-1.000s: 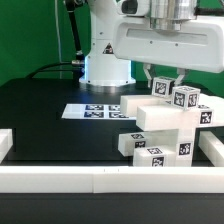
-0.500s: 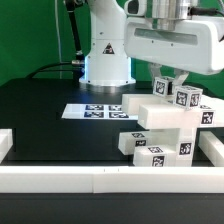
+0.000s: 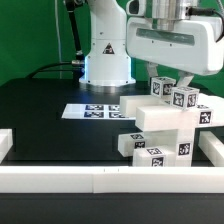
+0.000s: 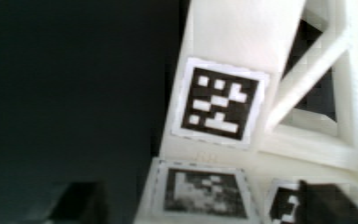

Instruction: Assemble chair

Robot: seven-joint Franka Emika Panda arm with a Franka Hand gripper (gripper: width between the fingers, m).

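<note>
Scene: black worktop (image 3: 50,125), white rail along its near edge | chair (image 3: 165,128) parts stacked at the near corner on the exterior view's right | pincer (image 3: 170,82) astride rear top tagged block, grip opening | advice: descend slowly, centred, without nudging the stack.

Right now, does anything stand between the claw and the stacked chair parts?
Nothing visible does. The claw straddles the rear tagged top block of the chair parts, with no other object between them. The marker board lies off to the exterior view's left.
</note>
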